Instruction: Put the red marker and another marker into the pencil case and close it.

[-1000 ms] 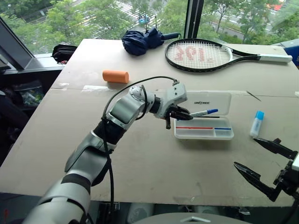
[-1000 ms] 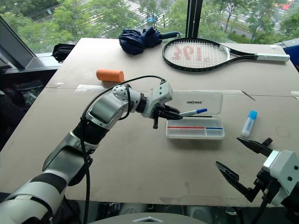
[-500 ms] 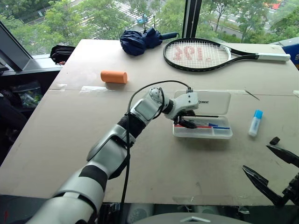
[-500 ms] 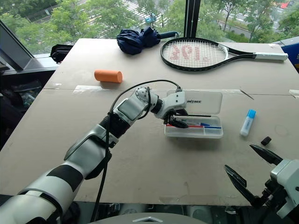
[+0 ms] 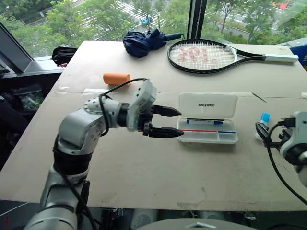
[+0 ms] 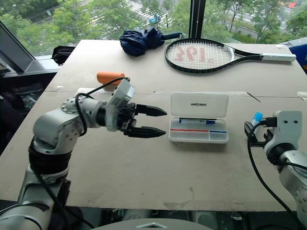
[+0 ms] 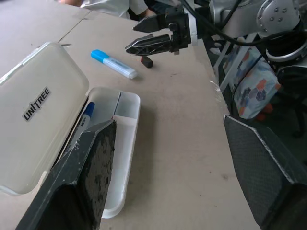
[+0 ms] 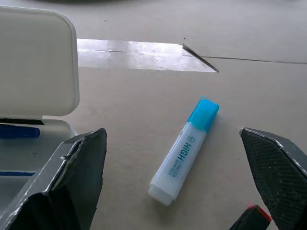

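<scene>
The pencil case [image 5: 207,105] lies open at mid-table, its white lid flat behind the tray [image 5: 228,137]. Another marker [image 5: 204,121], blue-capped, rests in the tray's back compartment. The front one is empty, with a thin red strip and a short blue one in line along its divider. My left gripper [image 5: 180,123] hovers just left of the case, open and empty, its tips pointing at the tray. My right gripper [image 6: 250,133] stands open to the right of the case, its fingers spread around a blue-capped highlighter [image 8: 184,151] on the table.
A tennis racket [image 5: 204,53], a folded navy umbrella [image 5: 144,42] and an orange cylinder [image 5: 117,78] lie at the back. A small black piece [image 7: 146,61] sits next to the highlighter [image 7: 113,63]. A black bag [image 5: 64,53] sits off the table's far left corner.
My left gripper let the blue-capped marker go into the tray, opened, and drew back to the left. My right arm came up and forward to the highlighter.
</scene>
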